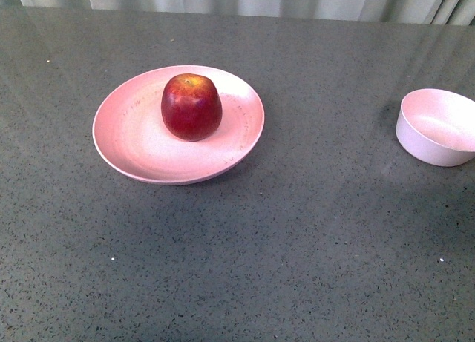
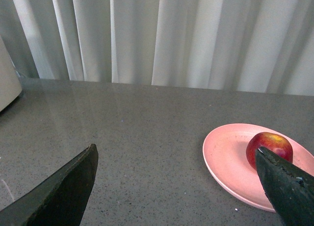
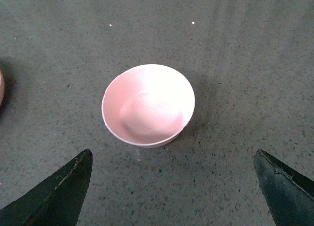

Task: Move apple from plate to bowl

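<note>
A glossy dark-red apple sits upright on the wide pink plate, left of centre on the grey table. The small pale pink bowl stands empty at the right edge. Neither arm shows in the front view. In the left wrist view my left gripper is open over bare table, with the apple and plate just beyond one fingertip. In the right wrist view my right gripper is open, with nothing between its fingers, and the bowl lies a little ahead of them.
A pale curtain hangs behind the table's far edge. A white object stands at the table's far left in the left wrist view. The plate's rim just shows at the edge of the right wrist view.
</note>
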`<act>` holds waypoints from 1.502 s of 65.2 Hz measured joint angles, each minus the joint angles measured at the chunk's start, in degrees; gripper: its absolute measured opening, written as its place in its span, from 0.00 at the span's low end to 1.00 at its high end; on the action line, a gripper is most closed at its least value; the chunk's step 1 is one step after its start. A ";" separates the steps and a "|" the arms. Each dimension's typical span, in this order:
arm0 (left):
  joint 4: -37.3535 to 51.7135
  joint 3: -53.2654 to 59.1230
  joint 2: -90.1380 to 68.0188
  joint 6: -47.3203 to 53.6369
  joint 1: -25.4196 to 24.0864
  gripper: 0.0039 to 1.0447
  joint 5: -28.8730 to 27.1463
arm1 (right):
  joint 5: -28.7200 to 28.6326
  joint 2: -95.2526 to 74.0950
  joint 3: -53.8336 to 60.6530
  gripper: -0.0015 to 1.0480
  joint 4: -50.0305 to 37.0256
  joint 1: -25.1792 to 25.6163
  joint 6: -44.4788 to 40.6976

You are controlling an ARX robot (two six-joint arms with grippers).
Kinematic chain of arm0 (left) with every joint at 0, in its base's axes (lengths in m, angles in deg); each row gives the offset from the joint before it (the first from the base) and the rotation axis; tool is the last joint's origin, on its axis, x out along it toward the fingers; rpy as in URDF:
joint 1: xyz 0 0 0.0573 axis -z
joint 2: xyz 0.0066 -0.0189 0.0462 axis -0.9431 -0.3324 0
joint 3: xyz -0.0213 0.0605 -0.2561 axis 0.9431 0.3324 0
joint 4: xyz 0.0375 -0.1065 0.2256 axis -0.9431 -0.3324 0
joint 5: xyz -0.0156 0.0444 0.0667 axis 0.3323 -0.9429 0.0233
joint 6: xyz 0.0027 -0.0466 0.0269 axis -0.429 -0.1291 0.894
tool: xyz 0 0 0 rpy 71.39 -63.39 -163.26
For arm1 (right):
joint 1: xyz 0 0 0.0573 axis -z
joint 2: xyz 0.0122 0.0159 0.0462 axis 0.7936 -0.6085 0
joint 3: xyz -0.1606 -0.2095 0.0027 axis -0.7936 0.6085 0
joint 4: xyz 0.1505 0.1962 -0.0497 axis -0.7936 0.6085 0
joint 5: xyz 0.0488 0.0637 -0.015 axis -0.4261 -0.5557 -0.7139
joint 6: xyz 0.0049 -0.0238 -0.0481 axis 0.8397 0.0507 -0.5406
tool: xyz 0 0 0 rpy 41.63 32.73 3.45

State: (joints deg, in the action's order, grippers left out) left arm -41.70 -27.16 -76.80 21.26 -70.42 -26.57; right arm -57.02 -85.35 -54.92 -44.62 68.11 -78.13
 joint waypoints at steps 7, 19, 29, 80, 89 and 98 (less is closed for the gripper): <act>0.00 0.00 0.00 0.00 0.00 0.92 -0.02 | 0.66 -9.62 -6.58 0.91 0.04 0.70 0.20; 0.00 0.00 0.00 -0.02 0.00 0.92 0.00 | 1.22 -19.71 -14.71 0.91 2.12 0.92 1.38; 0.00 0.00 0.00 -0.02 0.00 0.92 0.00 | 1.16 -24.61 -18.69 0.91 3.87 0.35 2.14; 0.00 0.00 0.00 0.00 0.00 0.92 0.00 | 3.52 -30.77 -25.20 0.07 8.63 -6.36 2.78; 0.00 0.00 0.00 0.00 0.00 0.92 0.00 | 3.45 -30.29 -25.42 0.02 9.20 -9.38 3.98; 0.00 0.00 0.00 -0.02 0.00 0.92 -0.02 | 4.42 -30.40 -26.58 0.02 9.64 -13.44 4.85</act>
State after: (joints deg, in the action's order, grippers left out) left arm -41.70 -27.16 -76.80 21.23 -70.42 -26.59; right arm -52.61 -115.76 -81.50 -34.98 54.67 -73.27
